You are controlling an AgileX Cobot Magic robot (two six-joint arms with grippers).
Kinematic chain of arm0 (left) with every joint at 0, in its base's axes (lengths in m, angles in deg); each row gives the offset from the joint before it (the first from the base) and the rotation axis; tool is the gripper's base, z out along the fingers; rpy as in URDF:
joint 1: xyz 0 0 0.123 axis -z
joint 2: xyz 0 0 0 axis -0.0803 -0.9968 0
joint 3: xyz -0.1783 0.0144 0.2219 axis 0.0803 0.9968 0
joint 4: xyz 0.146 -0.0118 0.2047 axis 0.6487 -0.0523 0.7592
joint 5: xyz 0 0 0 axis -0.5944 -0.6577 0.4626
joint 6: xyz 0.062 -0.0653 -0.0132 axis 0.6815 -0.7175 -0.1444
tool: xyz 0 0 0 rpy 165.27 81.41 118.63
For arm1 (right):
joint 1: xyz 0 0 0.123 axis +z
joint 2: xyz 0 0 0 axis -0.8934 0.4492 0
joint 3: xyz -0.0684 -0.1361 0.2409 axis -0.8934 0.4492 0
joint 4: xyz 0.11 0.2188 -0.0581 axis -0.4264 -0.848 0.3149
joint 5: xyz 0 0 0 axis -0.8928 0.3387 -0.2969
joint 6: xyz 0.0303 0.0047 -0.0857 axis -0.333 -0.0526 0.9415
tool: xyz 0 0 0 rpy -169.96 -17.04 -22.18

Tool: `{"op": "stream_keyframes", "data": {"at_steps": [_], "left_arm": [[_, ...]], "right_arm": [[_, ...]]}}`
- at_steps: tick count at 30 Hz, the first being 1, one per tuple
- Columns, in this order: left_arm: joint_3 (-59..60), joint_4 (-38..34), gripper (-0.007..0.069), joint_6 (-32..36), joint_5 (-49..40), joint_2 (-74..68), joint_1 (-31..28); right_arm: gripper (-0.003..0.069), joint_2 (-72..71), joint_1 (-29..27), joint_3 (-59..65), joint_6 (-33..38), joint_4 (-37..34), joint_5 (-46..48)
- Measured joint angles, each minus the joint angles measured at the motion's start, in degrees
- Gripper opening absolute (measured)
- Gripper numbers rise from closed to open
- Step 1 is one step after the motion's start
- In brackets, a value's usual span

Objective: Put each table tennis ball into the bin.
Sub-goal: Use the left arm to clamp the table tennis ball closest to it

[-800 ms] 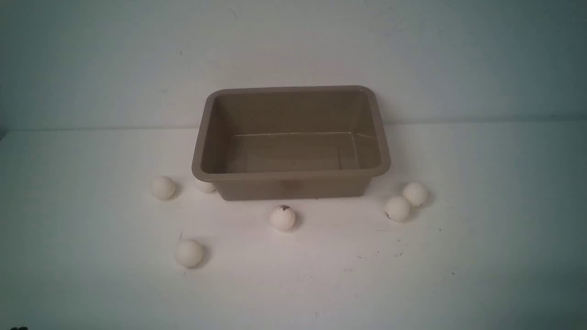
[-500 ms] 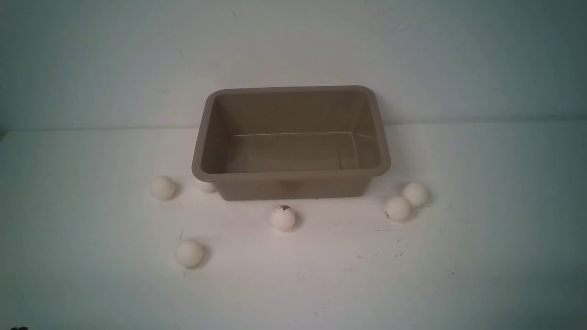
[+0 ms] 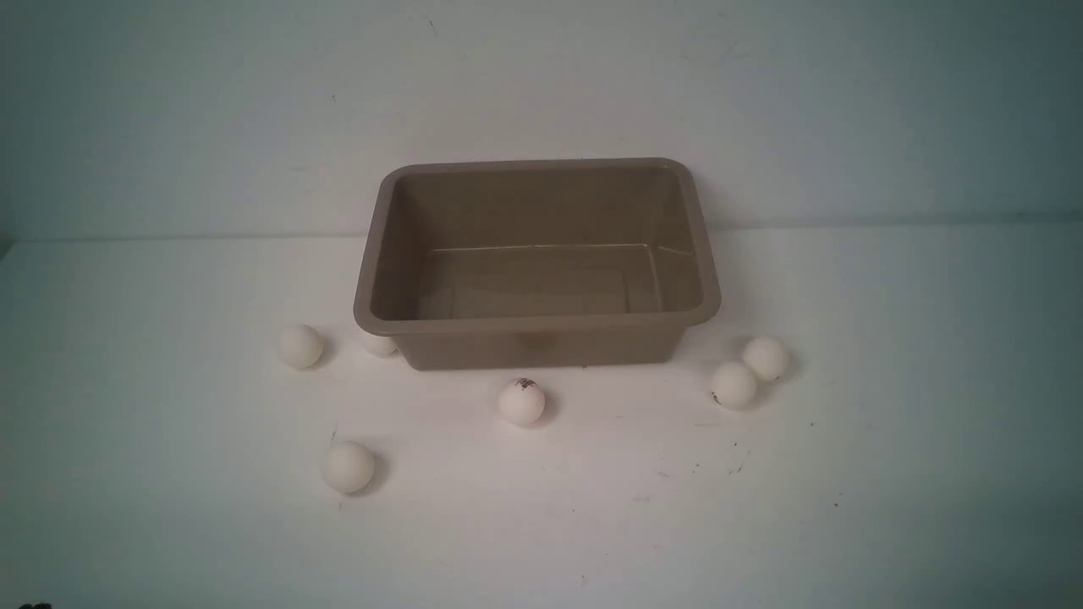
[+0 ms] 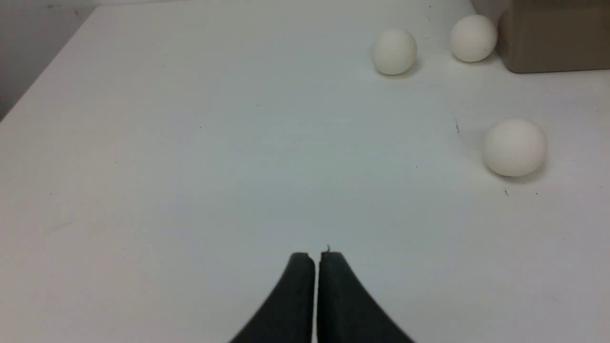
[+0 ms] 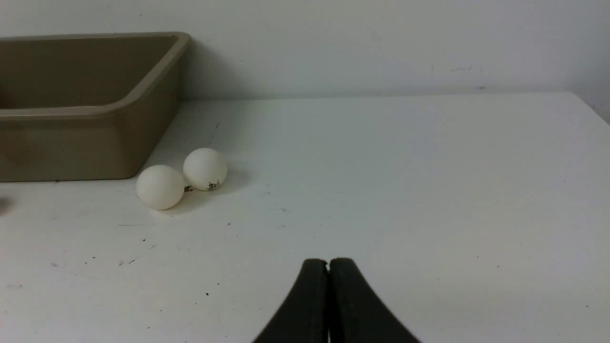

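Nothing has moved: all table tennis balls [image 3: 521,402] lie outside the bin [image 3: 541,323], one ball [image 3: 378,344] half-hidden under its rim at 8 o'clock, while left gripper [image 4: 317,257] and right gripper [image 5: 329,264] are clenched empty.

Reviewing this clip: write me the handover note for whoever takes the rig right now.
The left gripper and right gripper are both shut, empty.
The bin holds nothing.
On the table: left ball, corner ball tucked by the bin, near-left ball, centre ball, front-right ball, back-right ball.
Done: none binned. Left: all six.
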State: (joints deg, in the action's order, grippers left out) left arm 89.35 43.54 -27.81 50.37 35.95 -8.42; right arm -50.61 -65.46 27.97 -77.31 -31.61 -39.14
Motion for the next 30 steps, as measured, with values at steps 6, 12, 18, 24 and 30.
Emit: {"op": "stream_keyframes", "data": {"at_steps": [6,12,18,24,30], "left_arm": [[0.0,0.0,-0.0004,0.0,0.0,0.0,0.0],[0.0,0.0,-0.0004,0.0,0.0,0.0,0.0],[0.0,-3.9,-0.0004,-2.3,0.0,0.0,0.0],[0.0,-31.8,-0.0004,-14.9,4.0,0.0,0.0],[0.0,-50.8,-0.0004,-17.3,9.7,0.0,0.0]], "right_arm": [[-0.0017,0.0,0.0,0.0,0.0,0.0,0.0],[-0.0017,0.0,0.0,0.1,-0.2,-10.9,-0.9],[-0.0017,0.0,0.0,0.2,0.4,-41.2,-5.0],[-0.0017,0.0,0.0,0.2,1.7,-61.4,-8.4],[-0.0017,0.0,0.0,0.2,3.0,-67.6,-11.2]]}}
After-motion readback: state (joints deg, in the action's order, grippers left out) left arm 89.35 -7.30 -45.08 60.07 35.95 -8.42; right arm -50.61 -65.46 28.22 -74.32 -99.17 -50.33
